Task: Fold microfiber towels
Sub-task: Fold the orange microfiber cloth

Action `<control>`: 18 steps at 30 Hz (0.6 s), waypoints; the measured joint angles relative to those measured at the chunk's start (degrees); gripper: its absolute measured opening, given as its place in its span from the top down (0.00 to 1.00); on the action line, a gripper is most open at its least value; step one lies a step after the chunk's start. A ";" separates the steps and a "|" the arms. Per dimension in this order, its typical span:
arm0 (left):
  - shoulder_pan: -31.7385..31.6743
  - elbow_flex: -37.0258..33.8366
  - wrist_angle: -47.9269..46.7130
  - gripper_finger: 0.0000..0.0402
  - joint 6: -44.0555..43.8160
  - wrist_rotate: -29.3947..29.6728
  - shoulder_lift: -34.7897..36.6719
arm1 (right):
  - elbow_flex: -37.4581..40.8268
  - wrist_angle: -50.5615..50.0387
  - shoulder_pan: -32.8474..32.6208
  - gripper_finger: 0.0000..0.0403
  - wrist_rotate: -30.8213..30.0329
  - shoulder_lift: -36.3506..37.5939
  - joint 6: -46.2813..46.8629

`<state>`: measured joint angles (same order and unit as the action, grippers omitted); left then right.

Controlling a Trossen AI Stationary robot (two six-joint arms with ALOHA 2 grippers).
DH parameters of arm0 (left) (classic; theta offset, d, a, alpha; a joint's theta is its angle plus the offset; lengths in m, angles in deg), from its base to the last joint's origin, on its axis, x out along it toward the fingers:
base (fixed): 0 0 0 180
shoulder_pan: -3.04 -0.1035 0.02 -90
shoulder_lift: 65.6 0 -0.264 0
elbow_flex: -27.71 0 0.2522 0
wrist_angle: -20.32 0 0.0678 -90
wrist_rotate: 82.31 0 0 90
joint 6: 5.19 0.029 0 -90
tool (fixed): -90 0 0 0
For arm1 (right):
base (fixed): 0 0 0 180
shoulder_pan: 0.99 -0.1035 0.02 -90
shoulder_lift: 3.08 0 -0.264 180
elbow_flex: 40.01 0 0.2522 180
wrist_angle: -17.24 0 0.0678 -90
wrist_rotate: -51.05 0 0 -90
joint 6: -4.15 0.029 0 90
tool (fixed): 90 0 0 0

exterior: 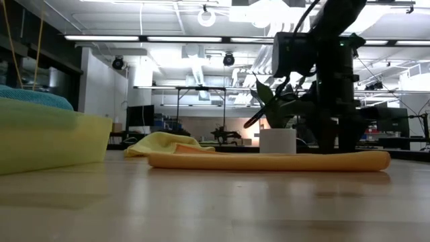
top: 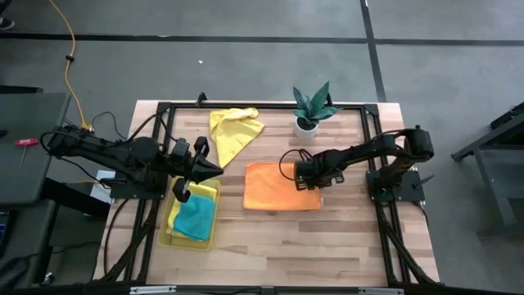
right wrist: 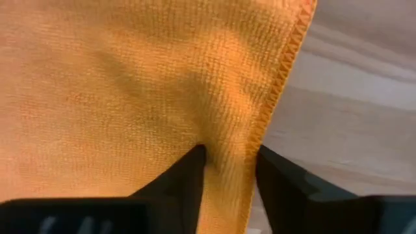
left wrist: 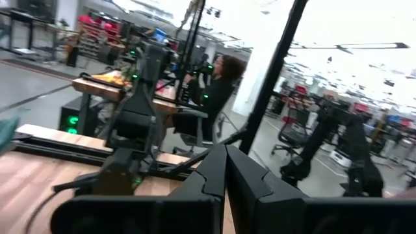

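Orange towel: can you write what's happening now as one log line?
right gripper: closing on orange towel edge | left gripper: shut, over tray | fold: not done

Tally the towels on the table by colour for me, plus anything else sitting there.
Orange towel, flat, right gripper closing on its edge: 1
Yellow towel, crumpled: 1
Yellow towel in tray: 1
Teal towel in tray: 1
Yellow plastic tray: 1
Potted plant: 1
Total: 6 things, 4 of them towels in view.
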<state>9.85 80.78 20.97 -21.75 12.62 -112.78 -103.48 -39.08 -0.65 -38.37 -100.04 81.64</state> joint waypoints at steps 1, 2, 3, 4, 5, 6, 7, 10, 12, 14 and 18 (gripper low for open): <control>0.00 0.00 0.00 1.00 0.00 0.76 0.00 | 0.01 -0.38 -0.01 0.75 -0.55 0.52 -0.72; 0.00 0.00 0.00 1.00 0.00 1.47 0.00 | 0.01 -0.86 -0.05 0.79 -1.00 0.77 -1.64; 0.00 0.00 0.00 1.00 0.00 2.13 0.00 | 0.01 -1.97 -0.07 0.83 -1.46 0.97 -2.78; 0.00 0.00 0.01 1.00 0.00 2.51 0.00 | 0.01 -3.16 -0.03 0.88 -1.95 1.12 -3.70; 0.00 0.00 0.01 1.00 0.00 2.95 0.00 | 0.05 -4.58 -0.13 0.93 -2.48 1.20 -4.24; 0.00 0.00 0.01 1.00 -0.01 3.23 0.00 | 0.11 -6.41 -0.48 0.96 -3.18 1.19 -4.57; 0.00 0.00 0.02 1.00 -0.08 3.32 0.00 | 0.17 -8.09 -0.86 0.98 -3.86 1.17 -5.36; -0.02 0.00 0.04 1.00 -0.96 3.37 0.00 | 0.29 -13.91 -2.37 0.96 -4.51 1.03 -7.26; -0.02 0.00 0.03 1.00 -1.08 3.41 0.00 | 0.34 -18.42 -3.48 0.98 -5.17 1.19 -7.51; -0.02 0.00 0.02 1.00 -1.07 3.49 -0.02 | 0.86 -20.77 -4.87 0.99 -6.46 2.59 -7.95; -0.02 0.00 0.02 1.00 -1.29 4.83 -0.02 | 6.57 -21.88 -7.54 0.99 -5.16 9.82 -4.34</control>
<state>9.83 80.78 20.99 -23.04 17.45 -112.80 -96.90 -60.96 -8.19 -43.53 -90.22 77.30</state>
